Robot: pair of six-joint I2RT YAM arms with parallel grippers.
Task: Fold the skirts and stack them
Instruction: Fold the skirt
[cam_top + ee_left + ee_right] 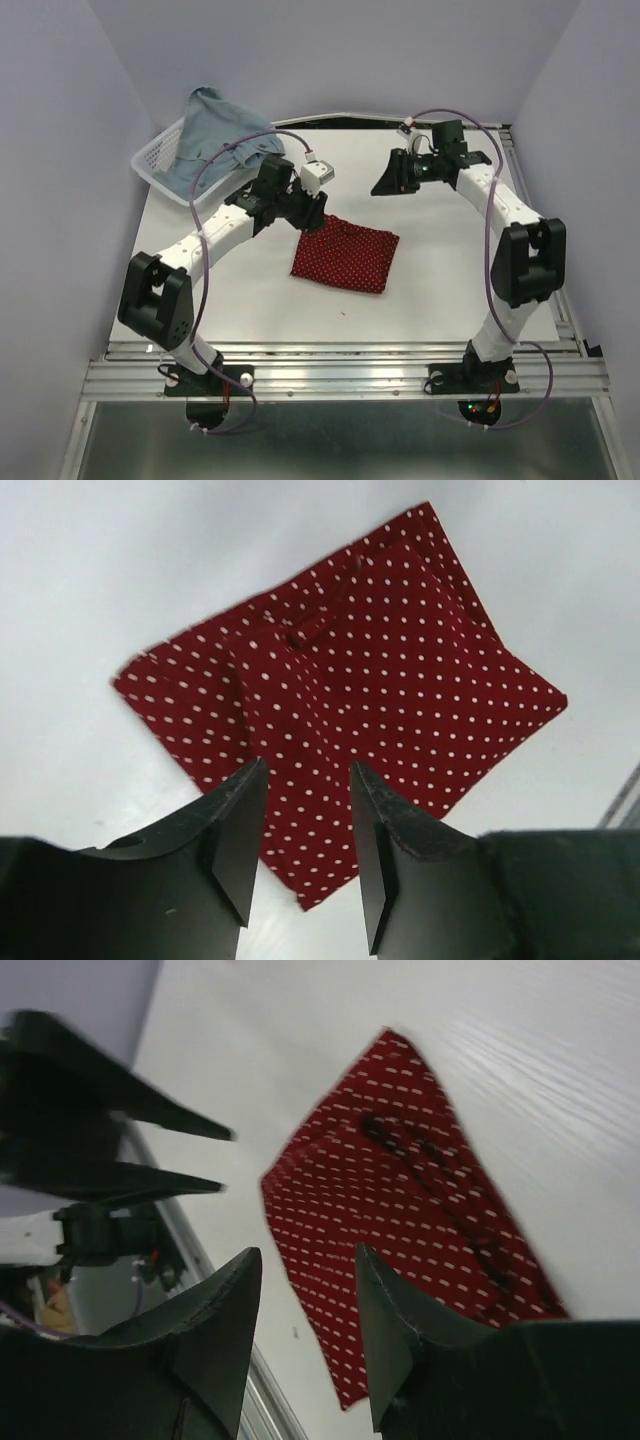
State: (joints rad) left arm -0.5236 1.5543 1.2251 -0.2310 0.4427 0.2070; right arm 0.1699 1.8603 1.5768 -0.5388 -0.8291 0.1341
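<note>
The dark red skirt with white dots (346, 256) lies folded flat near the middle of the table; it also shows in the left wrist view (350, 690) and, blurred, in the right wrist view (400, 1220). The light blue denim skirt (215, 140) hangs bunched over the basket at the back left. My left gripper (318, 213) is open and empty just above the red skirt's back left corner; its jaws show apart in the left wrist view (305, 780). My right gripper (385, 187) is open and empty, raised behind the red skirt, also seen in its own view (308, 1260).
A white mesh basket (157, 162) stands at the table's back left corner under the denim. Grey walls close in on both sides and at the back. A metal rail (340, 370) runs along the front edge.
</note>
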